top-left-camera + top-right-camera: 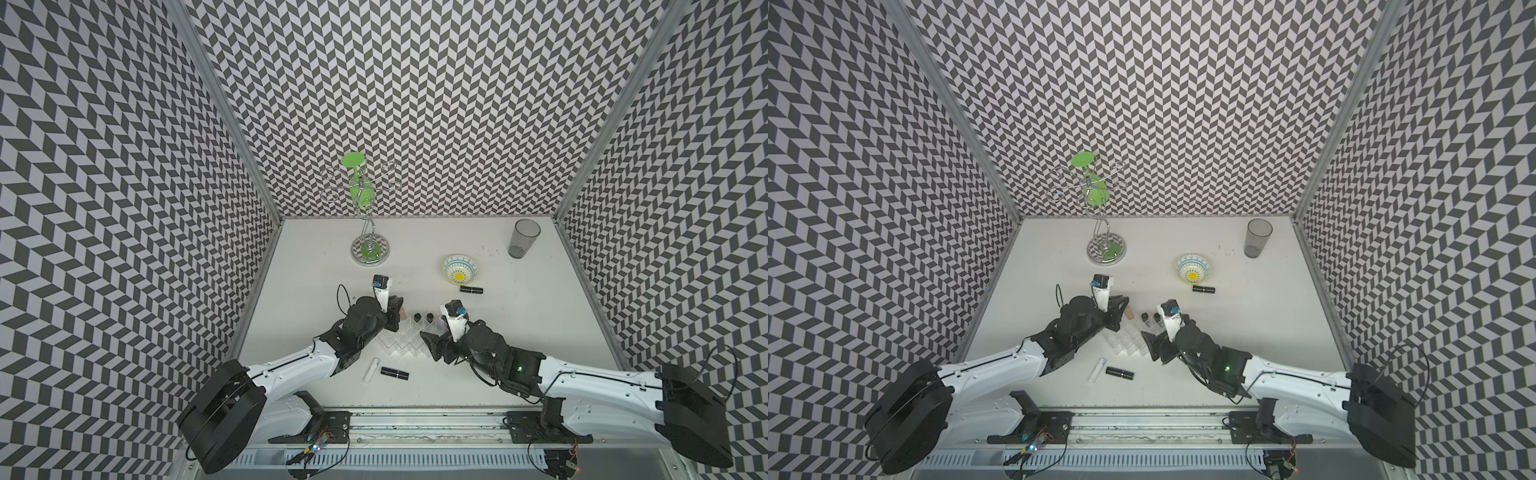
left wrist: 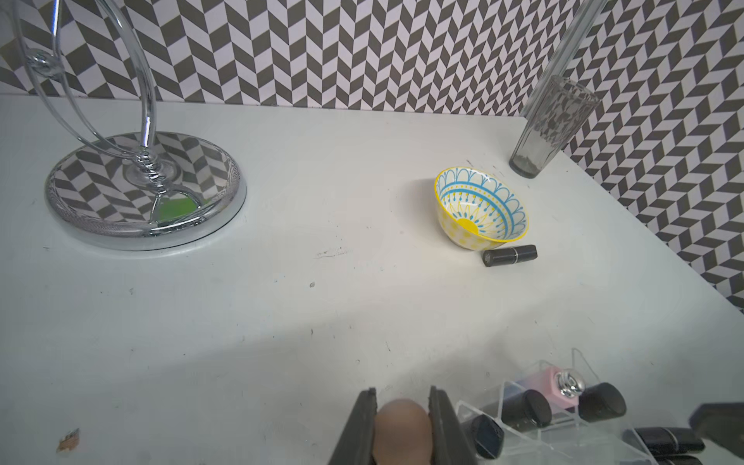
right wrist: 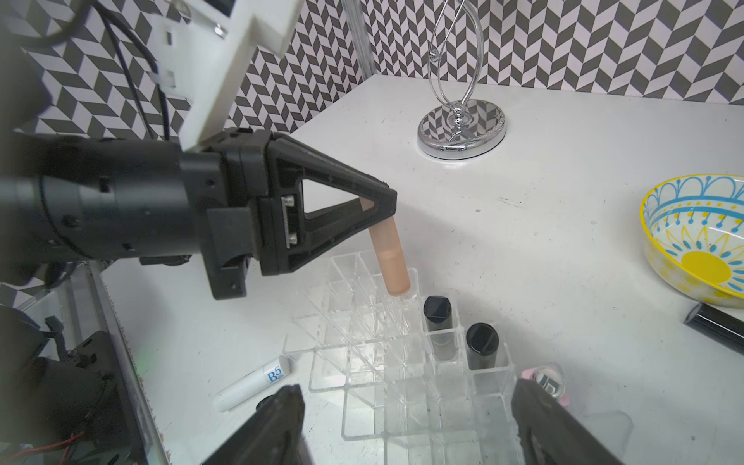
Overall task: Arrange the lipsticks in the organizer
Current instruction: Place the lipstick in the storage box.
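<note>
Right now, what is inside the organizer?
Black lipsticks and a pink one sit in organizer cells; the beige lipstick hangs at a corner cell. The right gripper covers some nearer cells.

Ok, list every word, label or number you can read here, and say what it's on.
"B5": blue print on the white tube lying beside the organizer.
Smaller blue print next to it: too small to read.
Mark on the pink lipstick's silver cap: blurred, unreadable.

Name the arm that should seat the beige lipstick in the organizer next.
Left. The left hand is shut on the beige lipstick, whose lower end hangs tilted at an empty cell of the organizer. The right hand is open, holding nothing.
</note>
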